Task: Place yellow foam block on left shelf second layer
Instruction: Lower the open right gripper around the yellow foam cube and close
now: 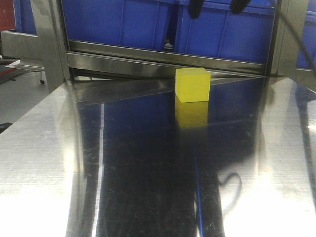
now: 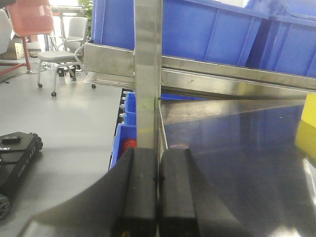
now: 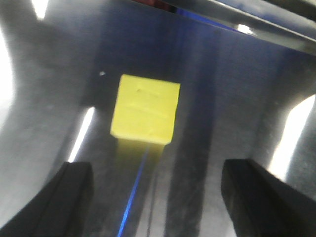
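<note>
Our right gripper [image 3: 165, 197] spread, yellow foam block [image 3: 145, 108] at its 12 o'clock on steel table [image 1: 49, 148]; left gripper [image 2: 158, 197] pressed together.

grey floor [image 2: 74, 128] | white office chair [image 2: 58, 55] | blue bins [image 1: 123, 22] | steel tabletop [image 1: 44, 148]

The yellow foam block [image 1: 192, 85] is showing plain bright yellow, with faint pressed lines on its top face, and is throwing a duller yellow reflection onto the silver brushed steel surface [image 1: 49, 148]. The bins [image 1: 143, 22] behind are glowing deep blue, tinting the steel. The fingers of the left gripper [image 2: 158, 182] and the right gripper [image 3: 158, 192] are showing matte black.
</note>
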